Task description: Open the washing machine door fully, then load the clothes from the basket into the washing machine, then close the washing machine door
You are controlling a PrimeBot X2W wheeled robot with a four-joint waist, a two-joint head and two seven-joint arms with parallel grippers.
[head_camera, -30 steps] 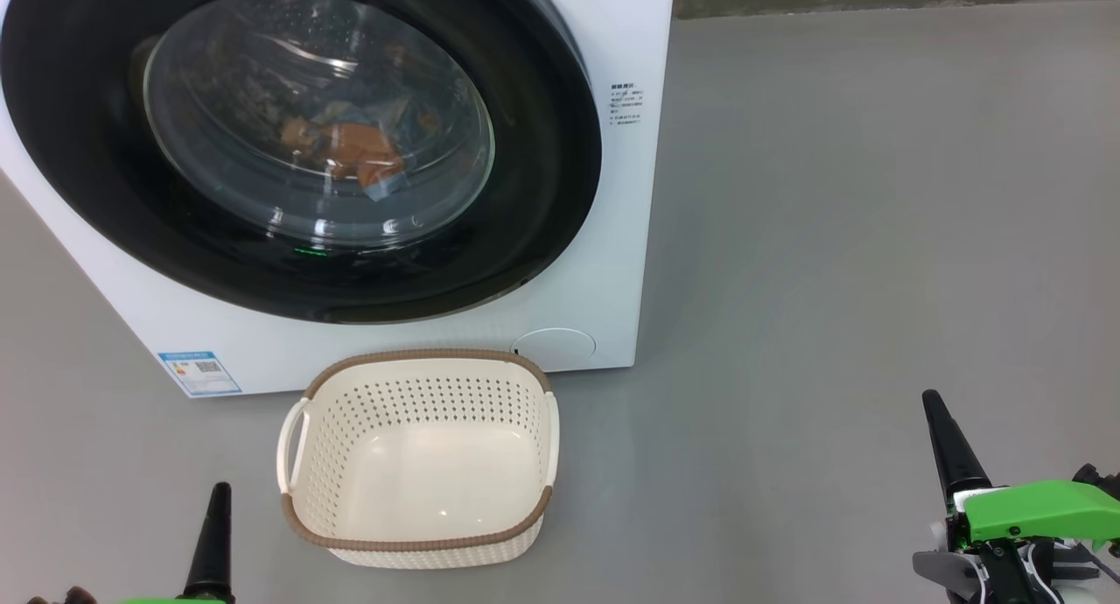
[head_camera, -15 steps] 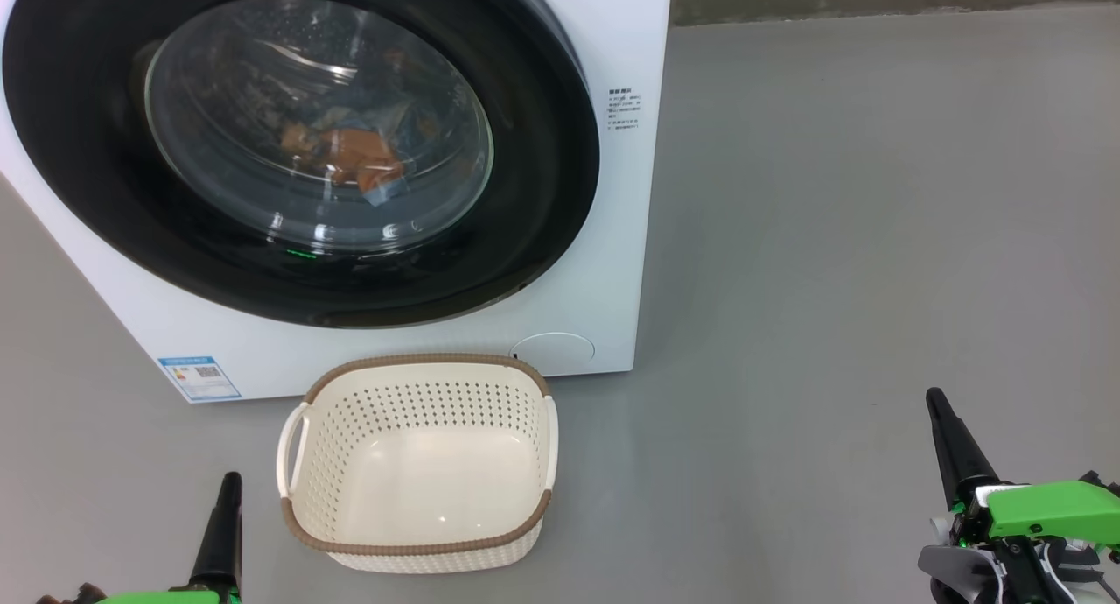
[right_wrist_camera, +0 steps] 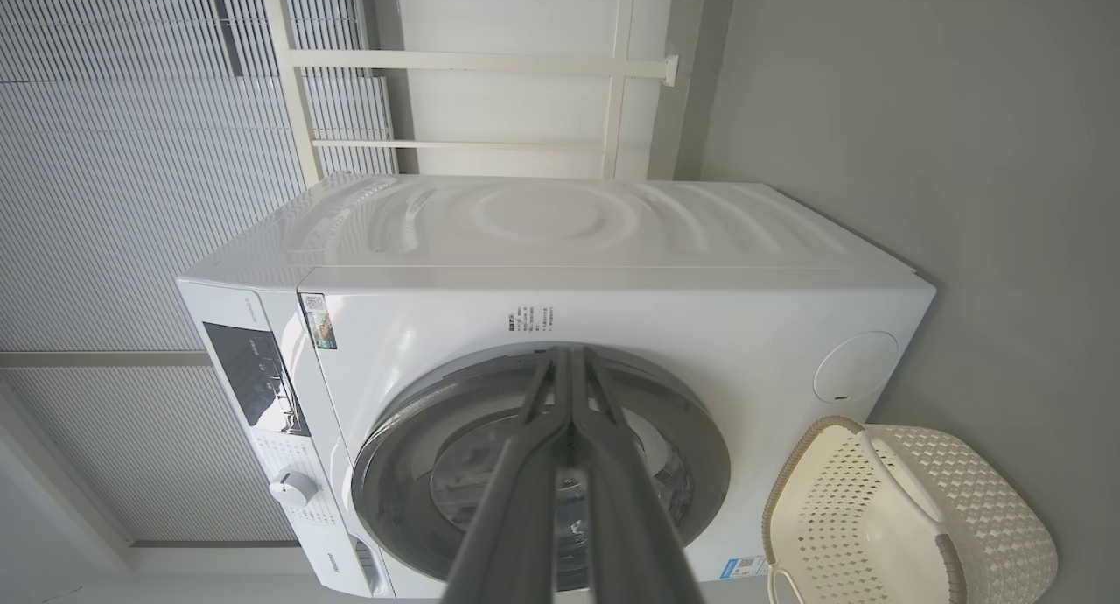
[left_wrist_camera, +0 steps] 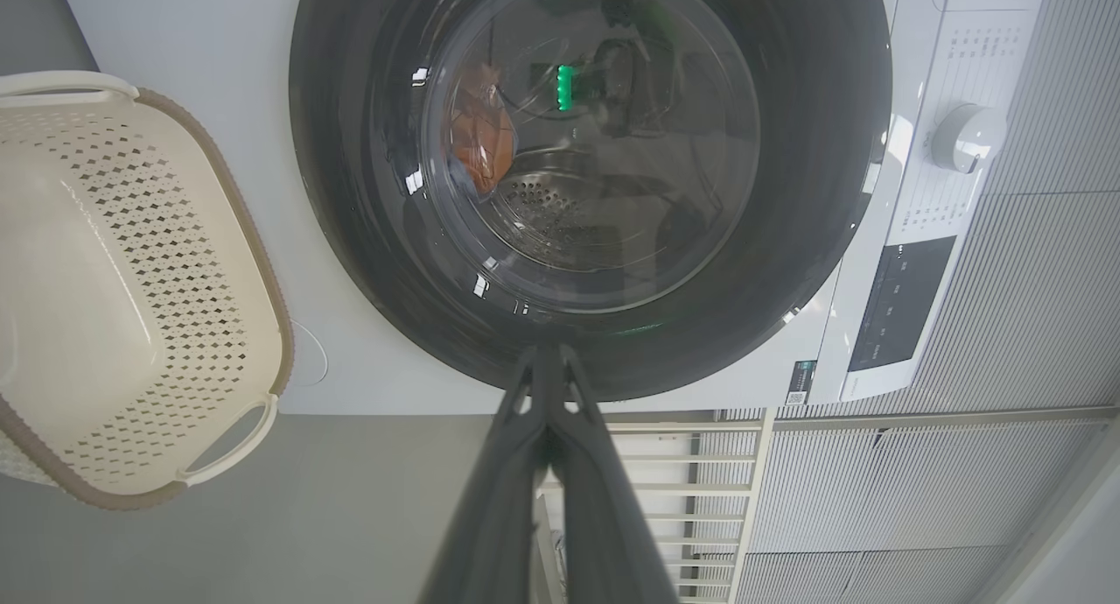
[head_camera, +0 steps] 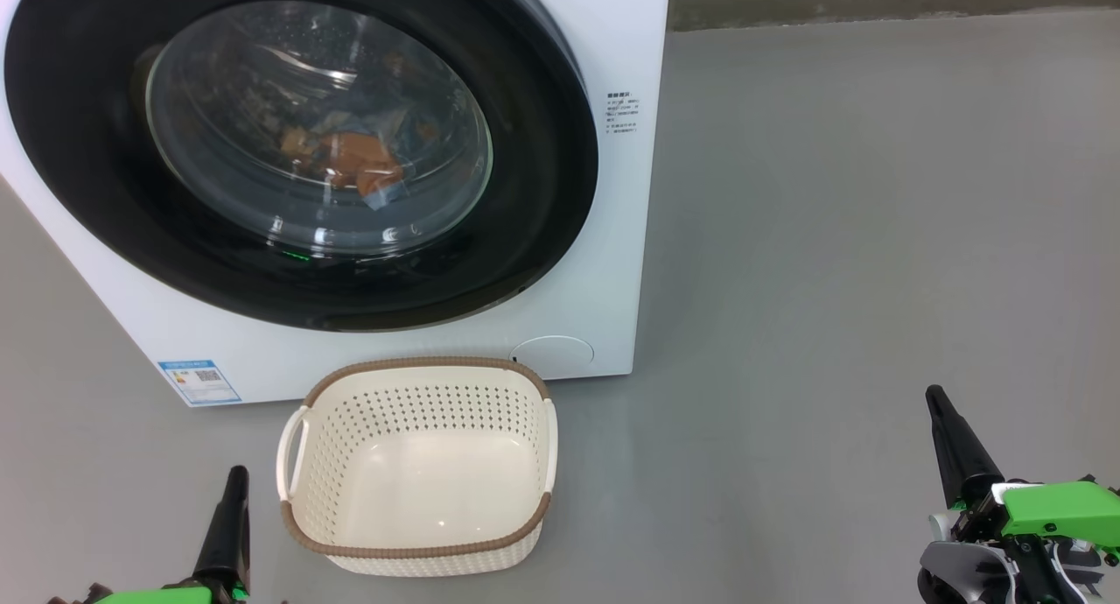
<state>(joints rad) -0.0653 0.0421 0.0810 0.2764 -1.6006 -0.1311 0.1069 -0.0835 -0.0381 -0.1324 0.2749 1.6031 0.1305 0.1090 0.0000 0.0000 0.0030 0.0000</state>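
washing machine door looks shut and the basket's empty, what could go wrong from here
1. The washing machine door sits flush, but the latch can't be seen; if not caught, it may swing open.
2. The clothes show close behind the glass; fabric might be pinched in the seal.
3. The basket stands near the shut left gripper; an arm or base move could knock it.

We record a smooth grey floor [head_camera: 857, 236], matt and even in tone. A darker skirting strip [head_camera: 875, 0] runs along its far edge. We note pale ribbed wall panels [right_wrist_camera: 131, 193] beside a white barred frame [right_wrist_camera: 490, 61].
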